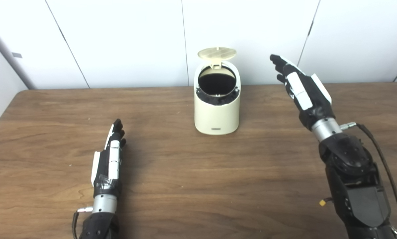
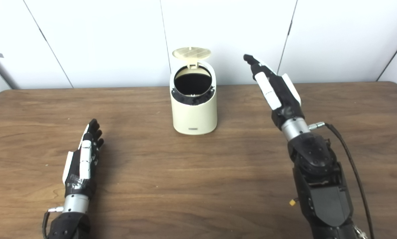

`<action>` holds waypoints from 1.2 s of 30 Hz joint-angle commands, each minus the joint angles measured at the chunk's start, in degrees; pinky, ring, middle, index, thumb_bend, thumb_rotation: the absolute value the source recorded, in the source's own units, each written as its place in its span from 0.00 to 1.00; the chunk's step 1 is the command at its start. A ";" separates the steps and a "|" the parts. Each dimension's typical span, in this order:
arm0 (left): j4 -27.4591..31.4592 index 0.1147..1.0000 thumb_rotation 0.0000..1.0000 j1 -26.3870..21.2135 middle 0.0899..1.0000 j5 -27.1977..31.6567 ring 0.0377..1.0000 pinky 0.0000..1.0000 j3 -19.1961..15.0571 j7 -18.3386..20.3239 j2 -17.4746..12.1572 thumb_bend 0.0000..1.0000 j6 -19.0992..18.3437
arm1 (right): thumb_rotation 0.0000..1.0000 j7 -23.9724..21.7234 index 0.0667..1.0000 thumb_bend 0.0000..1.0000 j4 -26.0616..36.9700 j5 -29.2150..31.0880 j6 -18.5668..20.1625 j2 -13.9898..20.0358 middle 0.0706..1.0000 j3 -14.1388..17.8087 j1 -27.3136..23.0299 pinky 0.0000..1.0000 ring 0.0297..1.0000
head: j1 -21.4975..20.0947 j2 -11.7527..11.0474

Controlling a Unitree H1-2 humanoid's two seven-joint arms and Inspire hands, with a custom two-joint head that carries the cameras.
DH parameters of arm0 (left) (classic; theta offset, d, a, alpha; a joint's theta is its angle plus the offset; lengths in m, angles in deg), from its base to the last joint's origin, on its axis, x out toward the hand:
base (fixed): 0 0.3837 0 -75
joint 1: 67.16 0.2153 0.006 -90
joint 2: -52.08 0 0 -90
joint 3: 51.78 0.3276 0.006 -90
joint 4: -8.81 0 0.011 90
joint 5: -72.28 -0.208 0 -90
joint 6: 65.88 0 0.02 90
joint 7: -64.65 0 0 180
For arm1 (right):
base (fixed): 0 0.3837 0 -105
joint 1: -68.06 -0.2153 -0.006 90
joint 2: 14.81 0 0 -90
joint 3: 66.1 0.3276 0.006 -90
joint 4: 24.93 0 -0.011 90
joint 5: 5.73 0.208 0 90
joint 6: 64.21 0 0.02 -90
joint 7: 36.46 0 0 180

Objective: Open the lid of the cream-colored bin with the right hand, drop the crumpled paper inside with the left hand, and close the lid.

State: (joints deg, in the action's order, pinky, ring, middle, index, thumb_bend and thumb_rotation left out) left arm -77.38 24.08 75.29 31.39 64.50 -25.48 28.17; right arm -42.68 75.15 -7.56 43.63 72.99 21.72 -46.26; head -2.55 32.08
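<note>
The cream-colored bin point(image 1: 217, 113) stands upright at the back middle of the table. Its round lid point(image 1: 217, 53) is flipped up behind the dark opening point(image 1: 217, 83). My right hand point(image 1: 301, 86) is raised above the table to the right of the bin, open and empty, fingers stretched toward the back, apart from the bin. My left hand point(image 1: 110, 156) is held above the table at the front left, on its edge, fingers straight, open and empty. No crumpled paper shows in either view. The inside of the bin is dark.
The brown wooden table point(image 1: 198, 172) fills the view. A white panelled wall point(image 1: 118, 39) runs right behind the table's back edge. A cable point(image 1: 380, 159) trails from my right wrist.
</note>
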 commanded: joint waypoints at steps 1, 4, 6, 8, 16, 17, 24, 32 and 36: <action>-3.09 1.00 1.00 1.06 1.00 0.37 1.00 0.99 0.29 0.25 0.01 0.40 2.89 | 0.97 -0.26 0.85 0.56 0.80 -2.59 -1.58 1.12 0.94 -0.98 -3.83 0.95 0.96 | -0.07 -0.43; -3.26 1.00 1.00 1.17 1.00 0.20 1.00 0.99 0.41 0.18 0.26 0.40 2.58 | 0.99 -0.07 0.86 0.57 -0.98 -7.09 -3.15 2.08 0.93 -3.02 -5.75 0.91 0.94 | 0.00 -0.82; -3.07 1.00 1.00 1.27 1.00 -0.08 0.99 0.98 0.48 -0.12 0.52 0.41 2.15 | 0.99 0.20 0.85 0.58 -1.77 -9.28 -3.66 2.36 0.91 -3.79 -6.65 0.87 0.91 | 0.11 -1.10; -3.04 1.00 1.00 1.36 1.00 -0.64 0.99 0.98 0.59 -0.49 0.71 0.41 2.04 | 0.99 0.18 0.84 0.60 -2.14 -10.52 -3.57 2.43 0.90 -4.18 -7.31 0.86 0.90 | 0.25 -1.40; -4.32 1.00 0.97 1.33 0.99 -0.16 0.99 0.98 0.62 -0.56 1.20 0.43 2.67 | 1.00 -0.27 0.85 0.61 -3.67 -13.87 -5.10 2.43 0.90 -5.17 -10.04 0.79 0.88 | 0.75 -2.67; -4.49 1.00 0.96 1.33 0.99 -0.15 0.99 0.98 0.65 -0.56 1.23 0.43 2.76 | 1.00 -0.42 0.85 0.60 -3.93 -14.31 -5.34 2.53 0.90 -5.41 -10.44 0.79 0.88 | 0.75 -2.67; -6.16 1.00 0.89 1.05 0.99 1.17 0.99 0.98 0.70 0.26 1.32 0.45 4.34 | 1.00 -0.78 0.86 0.56 -5.68 -17.16 -6.68 3.05 0.89 -6.89 -12.35 0.82 0.88 | 0.95 -4.08; -5.94 1.00 0.85 1.04 0.98 0.64 0.97 0.95 0.79 0.09 1.62 0.42 3.54 | 1.00 -1.70 0.86 0.55 -7.26 -17.67 -7.56 2.73 0.90 -7.30 -13.51 0.82 0.89 | 1.08 -4.83; -6.82 0.99 0.84 0.80 0.98 0.64 0.97 0.95 0.84 0.18 1.61 0.43 3.88 | 1.00 -2.63 0.87 0.53 -7.86 -19.13 -7.59 2.97 0.91 -8.53 -14.19 0.85 0.91 | 1.22 -5.71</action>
State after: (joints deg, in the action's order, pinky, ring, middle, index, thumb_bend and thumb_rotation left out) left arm -79.00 23.68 75.15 31.75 64.64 -24.76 29.72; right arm -45.41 66.50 -25.74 38.64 75.22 13.23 -56.92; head -1.32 26.37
